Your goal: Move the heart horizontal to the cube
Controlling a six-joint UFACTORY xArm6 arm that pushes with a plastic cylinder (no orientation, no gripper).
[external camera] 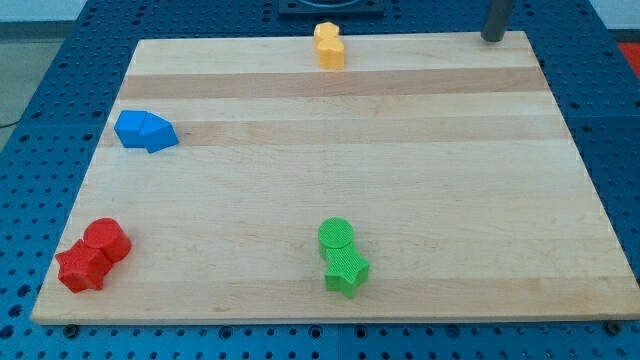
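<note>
wooden board [400, 200], my tip [492, 38] top right

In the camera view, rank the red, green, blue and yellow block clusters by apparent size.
Red cluster and green cluster look alike, nearest the camera; then blue cluster; yellow cluster smallest, though farthest away.

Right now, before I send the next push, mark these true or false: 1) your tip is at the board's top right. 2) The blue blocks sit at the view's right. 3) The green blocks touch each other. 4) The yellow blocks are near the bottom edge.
1) True: my tip is at the top-right edge of the wooden board, far from every block.
2) False: the blue blocks sit at the view's left.
3) True: the green cylinder touches the green star.
4) False: the yellow blocks are at the top edge.
</note>
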